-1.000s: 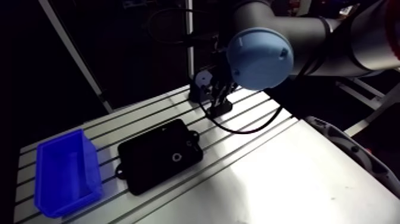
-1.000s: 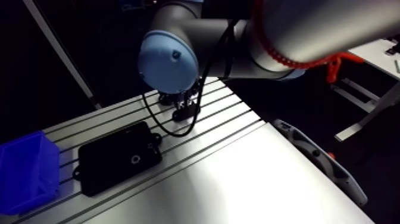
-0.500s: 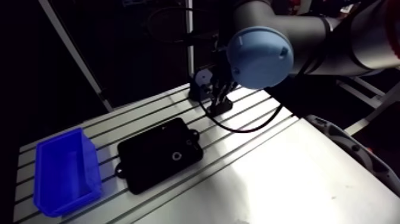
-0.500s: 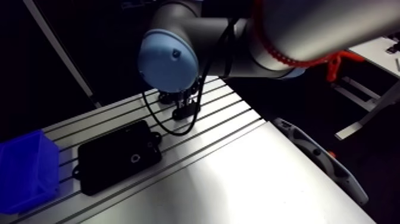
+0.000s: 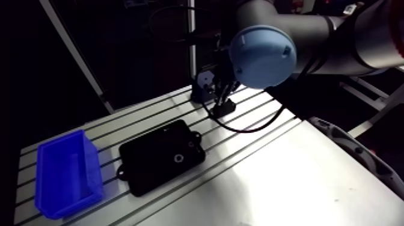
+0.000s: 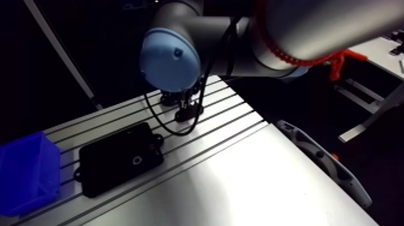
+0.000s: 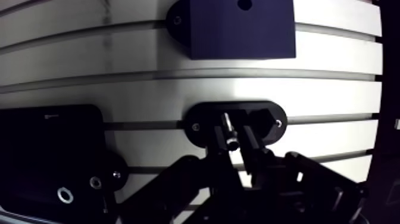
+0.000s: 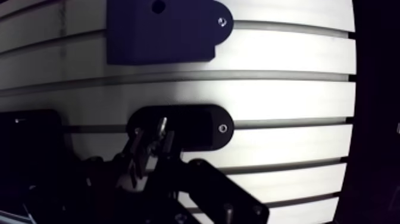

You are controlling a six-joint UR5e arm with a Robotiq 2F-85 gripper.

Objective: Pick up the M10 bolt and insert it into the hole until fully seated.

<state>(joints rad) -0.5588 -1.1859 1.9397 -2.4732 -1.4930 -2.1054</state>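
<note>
Scanning the arm view: blue bin (image 5: 63,174), then the black plate (image 5: 159,157) with its ringed hole (image 5: 178,158), then my pincer (image 5: 223,107) low over the far slots of the table (image 5: 144,117). In the wrist view the pincer is clamped on the M10 bolt (image 7: 230,128), just above the black oval holder (image 7: 268,116). Change since just before: the pincer has come up slightly. I judge the bolt is lifting clear of the holder. The likely target hole, in the dark blue block, is a little apart, so the carry comes next.
</note>
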